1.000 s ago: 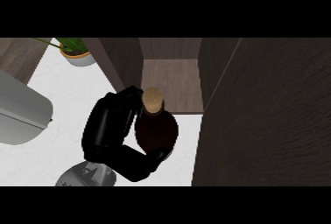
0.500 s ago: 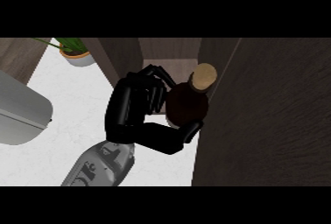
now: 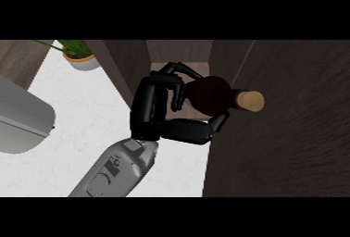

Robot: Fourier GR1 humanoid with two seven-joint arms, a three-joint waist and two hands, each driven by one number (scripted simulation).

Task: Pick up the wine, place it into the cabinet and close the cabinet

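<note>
One grey arm comes up from 6 o'clock. Its black hand is curled, with fingers pointing to 3 o'clock.

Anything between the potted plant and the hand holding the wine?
Head view: the cabinet's dark side panel stands between the potted plant and the hand curled round the wine bottle; otherwise bare white counter.

The wine is dark red-brown with a tan top; the hand is black. The cabinet is dark brown wood; the counter is white.
</note>
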